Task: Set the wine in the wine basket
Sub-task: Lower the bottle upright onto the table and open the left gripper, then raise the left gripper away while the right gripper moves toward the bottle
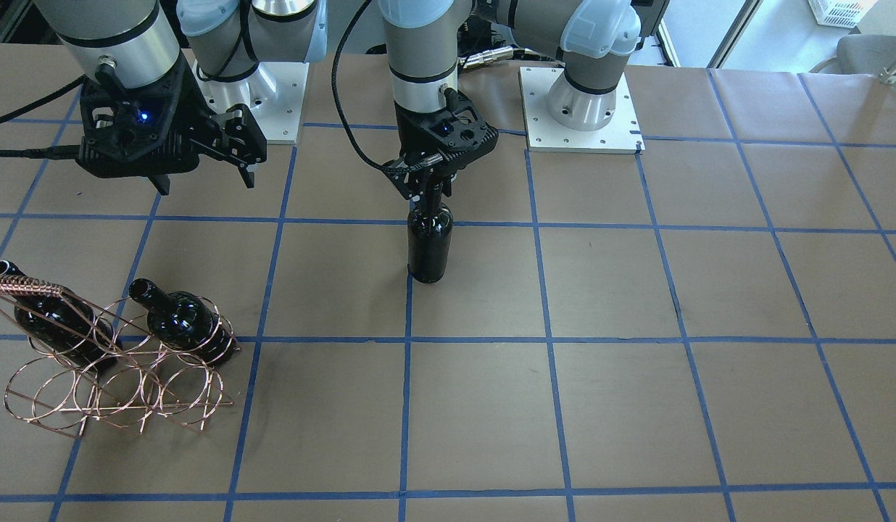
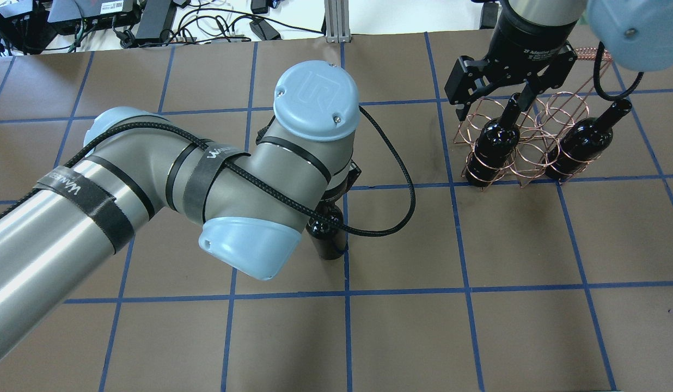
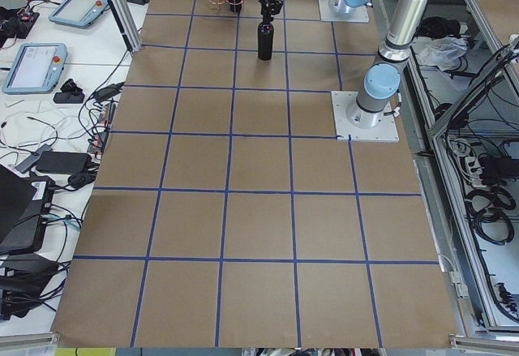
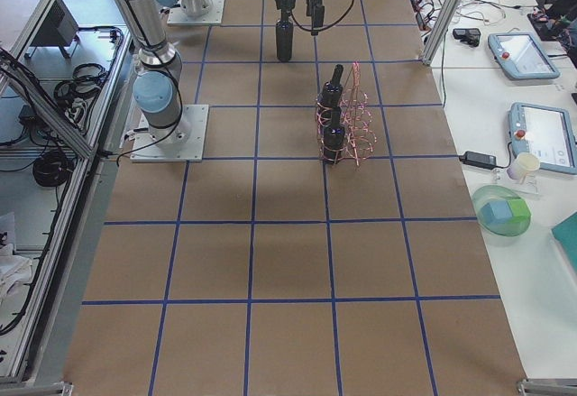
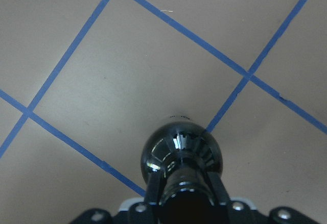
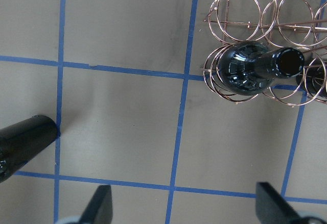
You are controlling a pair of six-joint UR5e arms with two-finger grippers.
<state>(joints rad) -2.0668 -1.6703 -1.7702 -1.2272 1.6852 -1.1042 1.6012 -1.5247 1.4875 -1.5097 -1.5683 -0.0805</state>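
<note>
Gridded table (image 1: 636, 406): I am viewing wine (image 1: 429, 246) standing upright.
Left gripper (image 1: 435, 190) is opening around its neck; right gripper (image 1: 204, 180) is hanging wide open, empty, near the basket (image 1: 114, 391).

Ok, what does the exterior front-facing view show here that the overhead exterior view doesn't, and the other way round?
Only front-facing: the left gripper opening around the neck of the upright wine bottle, and both arms' mounting plates. Only overhead: the cables and electronics along the view's top edge; there the left arm hides that gripper and most of the bottle. Both: the open right gripper near the wine basket, which holds two bottles.
</note>
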